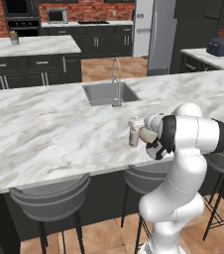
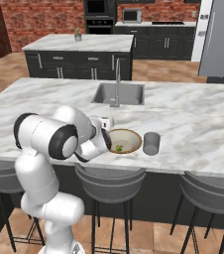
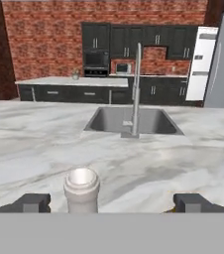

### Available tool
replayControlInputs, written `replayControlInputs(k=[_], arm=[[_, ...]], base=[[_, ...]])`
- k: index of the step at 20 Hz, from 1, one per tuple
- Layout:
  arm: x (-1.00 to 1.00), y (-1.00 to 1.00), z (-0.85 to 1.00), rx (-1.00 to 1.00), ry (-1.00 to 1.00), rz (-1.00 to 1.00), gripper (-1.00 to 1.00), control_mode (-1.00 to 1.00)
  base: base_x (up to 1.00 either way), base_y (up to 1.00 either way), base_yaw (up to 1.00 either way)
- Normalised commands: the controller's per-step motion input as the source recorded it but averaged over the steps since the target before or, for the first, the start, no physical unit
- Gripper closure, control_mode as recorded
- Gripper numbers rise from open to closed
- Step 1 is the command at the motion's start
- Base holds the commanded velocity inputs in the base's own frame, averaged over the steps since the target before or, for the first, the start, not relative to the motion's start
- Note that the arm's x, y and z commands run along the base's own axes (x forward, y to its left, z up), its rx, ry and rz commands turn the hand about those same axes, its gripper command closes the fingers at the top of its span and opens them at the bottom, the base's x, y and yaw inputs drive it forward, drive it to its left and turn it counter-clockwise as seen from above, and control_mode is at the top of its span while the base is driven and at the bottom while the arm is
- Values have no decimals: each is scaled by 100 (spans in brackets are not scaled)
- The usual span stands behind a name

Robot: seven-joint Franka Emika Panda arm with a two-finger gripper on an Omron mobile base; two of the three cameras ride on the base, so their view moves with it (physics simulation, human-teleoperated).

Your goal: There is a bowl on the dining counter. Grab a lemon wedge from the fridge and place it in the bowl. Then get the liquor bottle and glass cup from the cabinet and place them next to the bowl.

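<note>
Hand: my hand [image 3: 112, 202] is standing spread wide, gripping nothing, with the liquor bottle's neck between the fingertips [image 3: 32, 202] but touching neither.
Liquor bottle: it [image 1: 134, 132] is standing upright on the bench [image 1: 44, 129], just beside the bowl.
Bowl: it [image 2: 124, 141] is sitting near the bench's front edge, carrying a small green-yellow piece I am taking for the lemon wedge [image 2: 119, 147].
Glass cup: the grey cup [image 2: 151, 143] is standing just beside the bowl on its other side.
Step in hand: I am judging the bottle as set down; I should be drawing straight back and up, keeping both fingers off the neck so it does not tip.
Count: one bottle, one bowl, one cup, one wedge, one sink [image 3: 131, 120], one tap [image 3: 136, 89].
</note>
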Motion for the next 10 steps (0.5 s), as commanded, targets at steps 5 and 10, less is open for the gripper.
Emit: replayControlInputs(k=[5,10], arm=[[-6,7,55,0,-19,0,-100,-100],[-40,6,91,0,-25,0,-100,-100]], base=[[0,0,0],[0,0,0]])
